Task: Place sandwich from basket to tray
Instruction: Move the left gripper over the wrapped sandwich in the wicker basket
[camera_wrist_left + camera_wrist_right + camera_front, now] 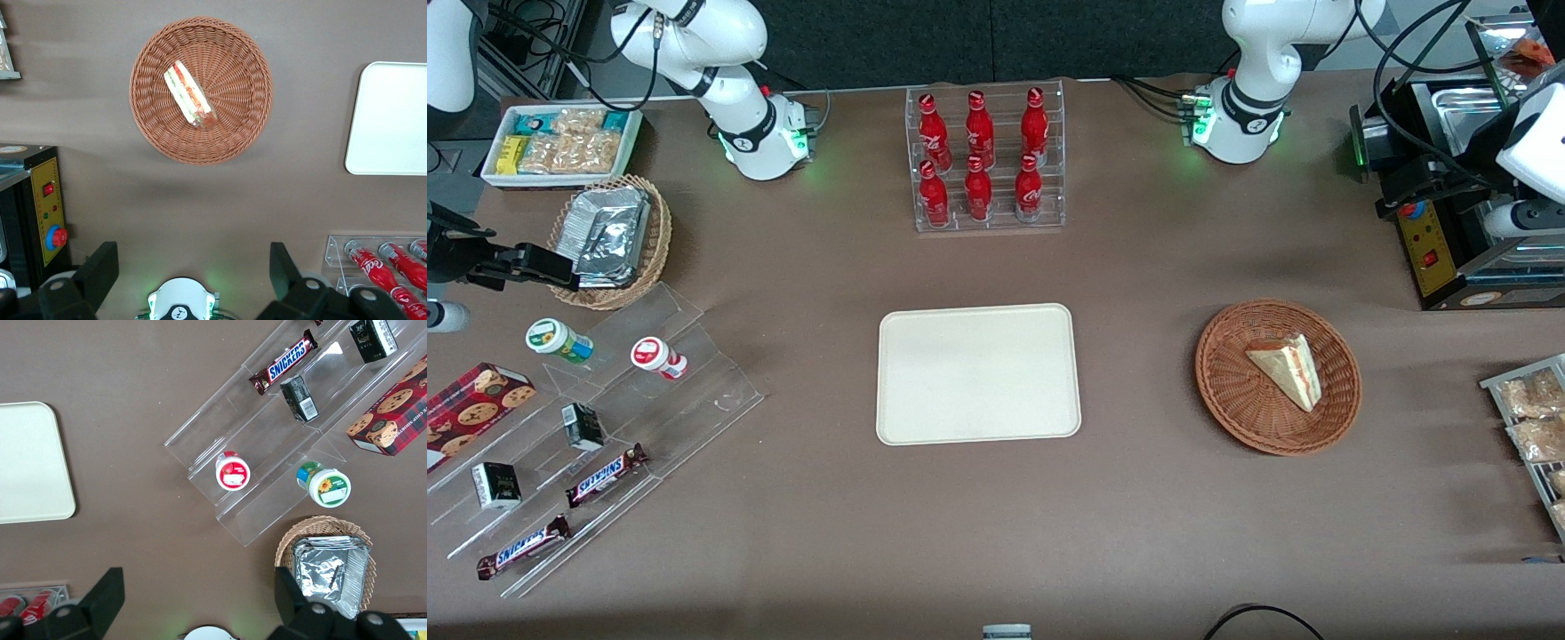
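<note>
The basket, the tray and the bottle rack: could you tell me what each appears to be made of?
The basket looks like woven wicker, reddish-brown, with a visible weave. The tray seems to be cream plastic, smooth and matte, with rounded corners. The rack is probably clear acrylic: the red bottles show through it. The open gripper hangs high above the table, short of the basket.

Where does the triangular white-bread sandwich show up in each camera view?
Front view: the sandwich lies in the round reddish-brown wicker basket, toward the working arm's end.
Left wrist view: sandwich in the basket, below the open gripper.
Right wrist view: not in it.
Shared landmark: cream rectangular tray.
</note>
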Robot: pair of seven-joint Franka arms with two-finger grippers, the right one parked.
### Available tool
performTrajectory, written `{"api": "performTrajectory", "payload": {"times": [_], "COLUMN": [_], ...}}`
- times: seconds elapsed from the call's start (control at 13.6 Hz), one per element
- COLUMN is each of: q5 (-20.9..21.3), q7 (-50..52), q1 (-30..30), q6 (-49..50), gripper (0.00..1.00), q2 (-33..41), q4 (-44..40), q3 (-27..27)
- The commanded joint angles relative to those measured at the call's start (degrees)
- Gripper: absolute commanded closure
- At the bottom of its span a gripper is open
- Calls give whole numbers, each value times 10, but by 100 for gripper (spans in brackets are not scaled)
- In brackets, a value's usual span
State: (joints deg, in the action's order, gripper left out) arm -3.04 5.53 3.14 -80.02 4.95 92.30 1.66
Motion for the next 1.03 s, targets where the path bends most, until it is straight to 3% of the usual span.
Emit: {"api": "performTrajectory", "payload": {"times": [0.0,0.44,0.59,0.95], "q5": [43,44,46,49], "q7": [-10,31,103,340], "q1": [-2,-9,-13,-14], "q6": [11,-7,-41,-238], "gripper": [0,0,0,0], "q2": [-6,-55,-78,-79], "q4": [-14,-12,6,149], "q3": [-26,-23,-23,-20]}}
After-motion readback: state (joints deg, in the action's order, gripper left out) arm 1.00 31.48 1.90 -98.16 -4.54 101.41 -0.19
